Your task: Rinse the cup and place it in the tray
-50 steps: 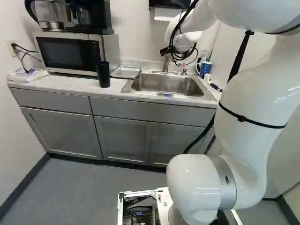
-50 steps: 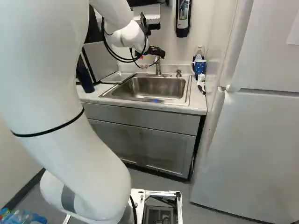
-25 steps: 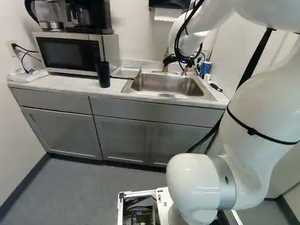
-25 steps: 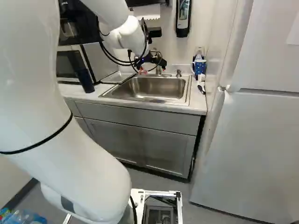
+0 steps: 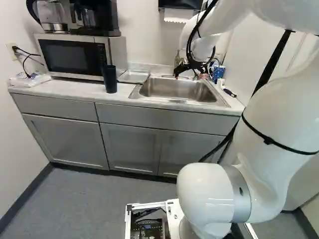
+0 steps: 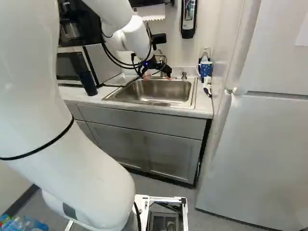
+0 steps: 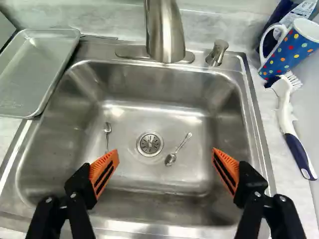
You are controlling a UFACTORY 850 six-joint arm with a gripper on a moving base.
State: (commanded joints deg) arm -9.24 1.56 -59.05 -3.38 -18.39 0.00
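cup: guessing it's the blue dotted mug [image 7: 290,52], standing on the bench [image 7: 269,118] past the corner of the sink [image 7: 177,117], near the side wall
feel: looks ceramic to me, so stiff, a bit heavy, chippable, and slick once wet
where to grab: I'd pinch the body from two sides below the rim; the handle [image 7: 263,45] faces the faucet [image 7: 164,30] side, decent backup but could twist
claw: spread wide [image 7: 165,154], nothing held, hanging over the sink
in the way: brush [image 7: 285,107] lying right by the mug's base, some bottle or pack [image 7: 301,12] crammed behind, plus the soap pump [image 7: 217,52] towards the sink, so not much elbow room
tray: shallow metal tray [image 7: 37,69], opposite side of the sink, the faucet could get clipped crossing over
also around: two spoons [image 7: 171,159] [image 7: 107,130] in the sink, dark tumbler [image 5: 109,78] near the tray
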